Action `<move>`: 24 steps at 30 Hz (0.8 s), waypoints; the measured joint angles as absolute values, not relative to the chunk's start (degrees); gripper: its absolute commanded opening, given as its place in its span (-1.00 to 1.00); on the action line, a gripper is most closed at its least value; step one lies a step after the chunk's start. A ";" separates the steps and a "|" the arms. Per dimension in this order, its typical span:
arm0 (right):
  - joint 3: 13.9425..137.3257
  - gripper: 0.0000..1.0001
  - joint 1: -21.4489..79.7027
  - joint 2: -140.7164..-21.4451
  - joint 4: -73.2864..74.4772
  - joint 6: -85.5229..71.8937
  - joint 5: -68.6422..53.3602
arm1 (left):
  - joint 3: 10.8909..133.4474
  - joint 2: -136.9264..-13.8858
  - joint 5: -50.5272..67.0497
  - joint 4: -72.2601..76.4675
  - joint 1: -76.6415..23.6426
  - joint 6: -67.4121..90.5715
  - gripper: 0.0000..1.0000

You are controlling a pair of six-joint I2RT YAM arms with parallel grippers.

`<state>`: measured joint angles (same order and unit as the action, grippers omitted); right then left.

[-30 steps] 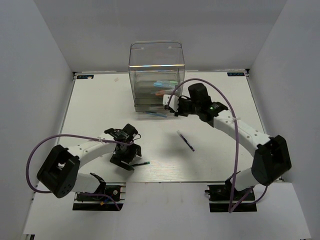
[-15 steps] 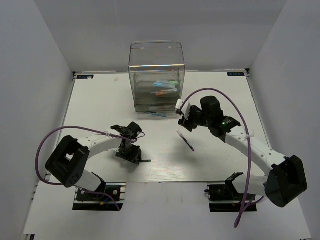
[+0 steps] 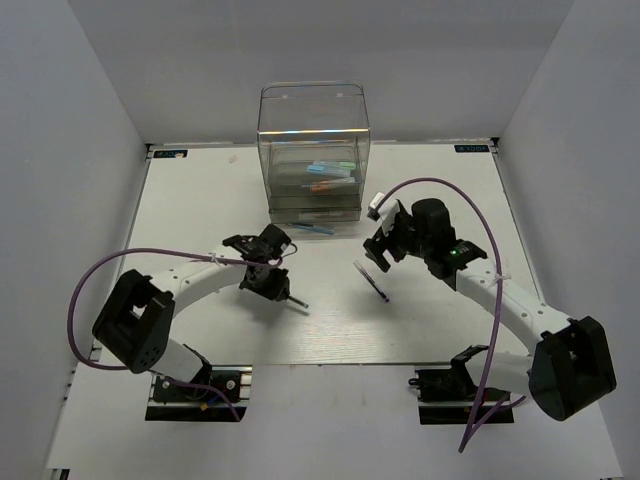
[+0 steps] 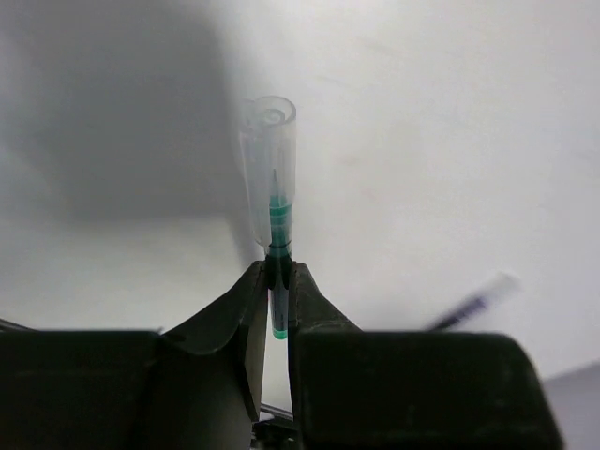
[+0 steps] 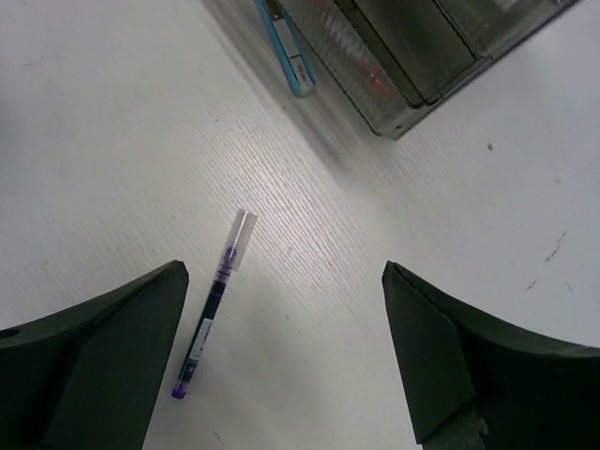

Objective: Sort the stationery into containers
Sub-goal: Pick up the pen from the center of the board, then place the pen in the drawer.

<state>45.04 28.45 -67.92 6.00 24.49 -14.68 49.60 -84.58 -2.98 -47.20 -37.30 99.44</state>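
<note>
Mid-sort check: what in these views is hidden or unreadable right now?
Top view: drawer unit, tinted walls smear the pens inside; which drawer holds which is unclear.
Top view: the left gripper covers most of the green pen.
Right wrist view: the top edge crops the drawer unit and the blue pen.
Left wrist view: a far pen is blurred.

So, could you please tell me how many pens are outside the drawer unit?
3: a green pen in the left end effector, a purple pen on the table, and a blue pen beside the unit's front. More may be hidden.
</note>
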 measured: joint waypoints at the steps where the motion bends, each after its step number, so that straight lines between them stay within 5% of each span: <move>1: 44.84 0.73 28.14 -67.92 5.89 24.10 -14.26 | 51.18 -84.36 -3.60 -46.81 -37.30 99.26 -1.00; 7: 43.24 -0.11 26.50 -67.79 5.30 21.69 -14.00 | 59.94 -83.96 -5.56 -44.47 -37.30 98.83 -1.00; 24: 39.72 -0.16 24.21 -64.23 4.49 19.94 -14.02 | 81.43 -99.48 -11.70 -36.80 -36.77 108.09 -1.00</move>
<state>39.72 24.21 -64.23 4.49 19.94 -14.02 81.43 -99.48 -11.70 -36.80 -36.77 108.09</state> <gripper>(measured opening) 0.420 0.222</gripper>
